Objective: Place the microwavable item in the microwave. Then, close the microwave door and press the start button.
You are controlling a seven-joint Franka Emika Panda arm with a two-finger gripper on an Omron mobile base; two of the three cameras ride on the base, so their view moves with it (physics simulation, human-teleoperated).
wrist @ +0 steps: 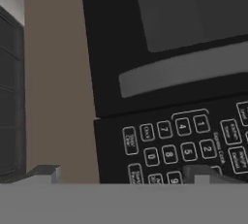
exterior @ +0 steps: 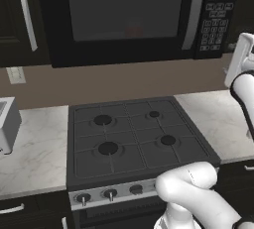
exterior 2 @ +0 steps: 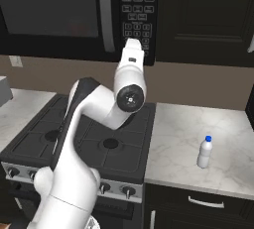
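The black microwave (exterior: pixel 129 54) hangs above the stove with the microwave door (exterior: pixel 124 10) shut, its silvery handle (exterior: pixel 191 10) beside the keypad (exterior: pixel 217 15). Through the dark window a faint reddish smudge (exterior: pixel 134 30) shows; I cannot tell whether it is the microwavable item. In the right base view my arm reaches up, with the hand (exterior 2: pixel 133 49) just below the keypad (exterior 2: pixel 136 10). In the hand view, rolled sideways, my gripper (wrist: pixel 123 174) is open with nothing between its fingertips (wrist: pixel 46 172), close in front of the keypad buttons (wrist: pixel 184 140) and the handle (wrist: pixel 184 70).
Under the microwave is a black gas cooktop (exterior: pixel 134 134) with knobs along its front. A small white bottle with a blue cap (exterior 2: pixel 204 152) stands on the marble counter (exterior 2: pixel 198 129) to the right. A white appliance (exterior: pixel 7 124) sits on the left counter. Dark cabinets (exterior 2: pixel 208 15) flank the microwave.
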